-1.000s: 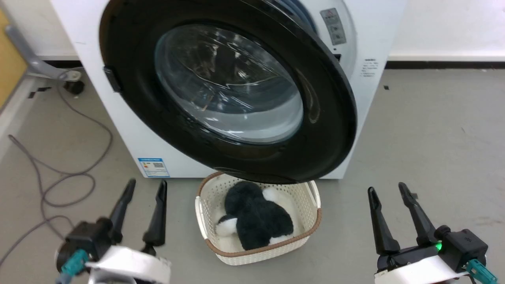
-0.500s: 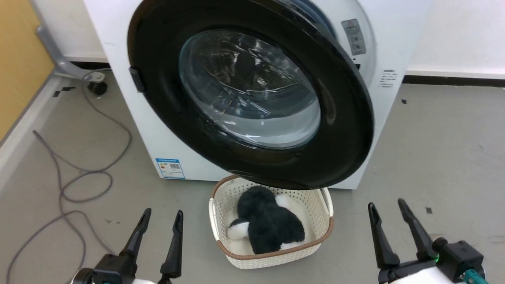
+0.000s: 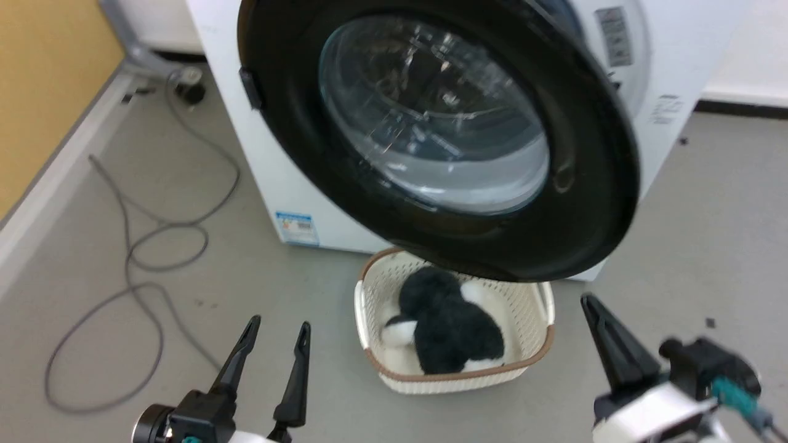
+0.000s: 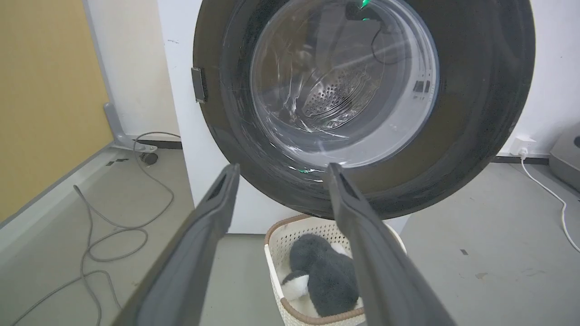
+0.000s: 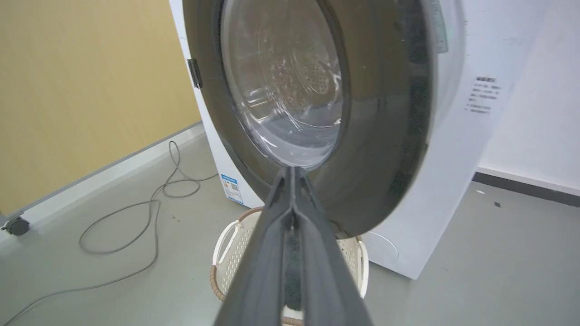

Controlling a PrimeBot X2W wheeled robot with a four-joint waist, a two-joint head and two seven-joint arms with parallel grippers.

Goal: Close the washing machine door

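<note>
The washing machine door [image 3: 431, 117] stands swung out from the white machine [image 3: 271, 172], hinged on its left edge. It is a black ring around a bulging clear glass bowl. My left gripper [image 3: 278, 323] is open and empty at the lower left, below and short of the door. In the left wrist view, the left gripper [image 4: 283, 166] points at the door [image 4: 344, 81], at the lower rim. My right gripper [image 3: 588, 300] is shut on nothing, just under the door's lower right rim. In the right wrist view, the right gripper [image 5: 292, 170] reaches towards the door [image 5: 290, 81].
A white basket [image 3: 368, 320] holding a black-and-white plush toy [image 3: 449, 323] sits on the floor under the door, between my grippers. A grey cable [image 3: 141, 246] loops over the floor at the left. A yellow wall [image 3: 43, 80] runs along the far left.
The camera has swung, shifting the whole scene to the right. My right gripper's fingers, apart before, are now closed together and turned. The door keeps its angle.
</note>
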